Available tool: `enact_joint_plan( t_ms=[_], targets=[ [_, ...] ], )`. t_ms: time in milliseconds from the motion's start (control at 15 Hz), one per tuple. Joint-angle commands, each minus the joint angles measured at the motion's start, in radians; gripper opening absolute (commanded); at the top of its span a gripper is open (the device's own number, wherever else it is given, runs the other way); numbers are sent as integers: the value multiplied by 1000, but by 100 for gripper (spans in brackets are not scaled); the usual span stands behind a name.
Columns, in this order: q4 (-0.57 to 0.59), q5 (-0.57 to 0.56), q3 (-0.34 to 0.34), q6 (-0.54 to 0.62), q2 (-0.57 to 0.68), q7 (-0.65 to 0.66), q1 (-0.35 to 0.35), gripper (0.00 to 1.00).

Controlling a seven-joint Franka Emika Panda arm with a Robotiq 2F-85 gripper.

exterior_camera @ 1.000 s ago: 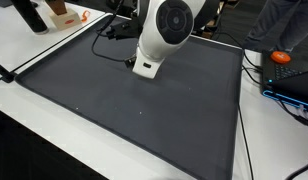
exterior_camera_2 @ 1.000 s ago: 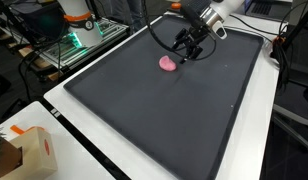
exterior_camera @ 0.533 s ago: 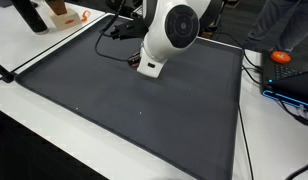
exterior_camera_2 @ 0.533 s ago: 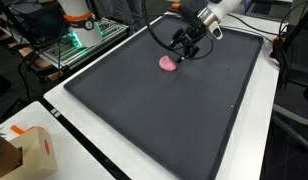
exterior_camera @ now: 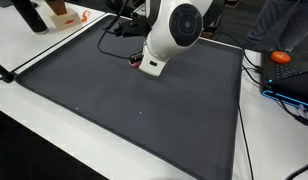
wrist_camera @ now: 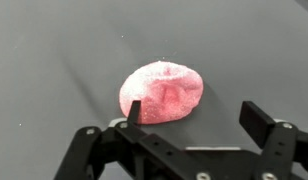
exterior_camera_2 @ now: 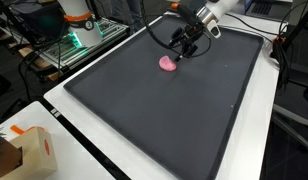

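Observation:
A pink, soft-looking lump (wrist_camera: 161,92) lies on the dark grey mat (exterior_camera_2: 164,110). It shows in an exterior view (exterior_camera_2: 169,63) near the mat's far side. My gripper (wrist_camera: 197,118) is open and empty, just above the mat and beside the lump, with one finger next to its edge. In an exterior view my gripper (exterior_camera_2: 184,47) hangs a short way from the lump. In the other one the arm's white wrist (exterior_camera: 174,35) hides the lump almost fully.
A white table edge (exterior_camera_2: 79,120) surrounds the mat. A cardboard box (exterior_camera_2: 19,150) stands at the near corner. A black cable (exterior_camera: 109,40) runs over the mat's far edge. An orange object (exterior_camera: 281,57) and cables lie beside the mat.
My gripper and arm have moved slightly toward the mat's far edge, away from the pink lump. The lump has not moved.

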Motion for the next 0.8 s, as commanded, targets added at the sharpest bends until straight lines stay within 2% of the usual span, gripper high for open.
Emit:
enact_joint_plan(
  t_ms=[0,733],
  targets=[
    [-60,-10,7,41,-37,41,-4,100],
    [-16,67,-14,105,-30,190,-40,100]
  ],
)
